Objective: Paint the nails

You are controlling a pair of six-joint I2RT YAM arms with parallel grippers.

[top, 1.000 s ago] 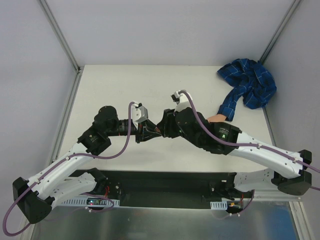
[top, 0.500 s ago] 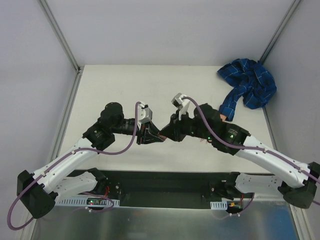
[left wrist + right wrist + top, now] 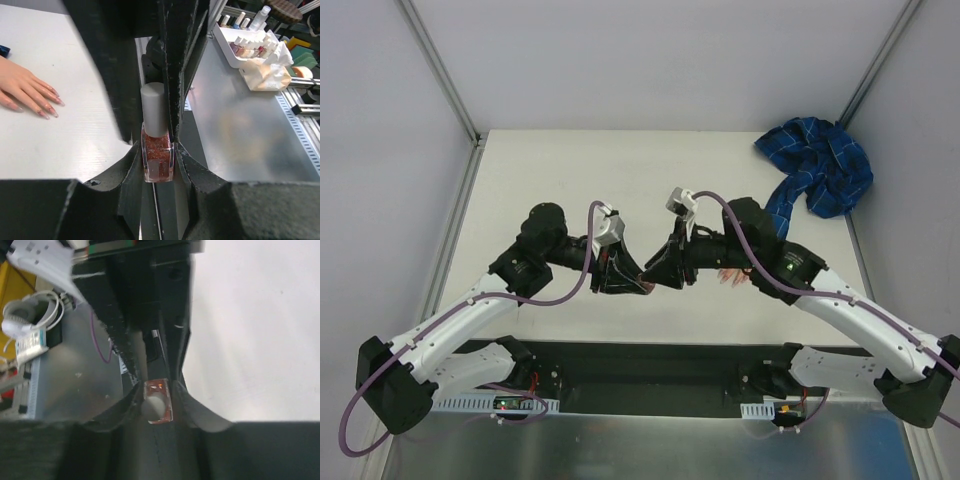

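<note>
Red, sparkly polish fills a little glass bottle with a grey cap. The left gripper pinches the glass part tight and holds it up off the white table. The right gripper meets it head-on, with one finger on each side of the cap. They do not squeeze it.

The fake hand lies flat on the table, off to the side of the bottle and not touching it. Its nails are long and shiny pink. From above, the right arm hides most of the hand. The blue plaid sleeve lies bunched by the far right corner.
</note>
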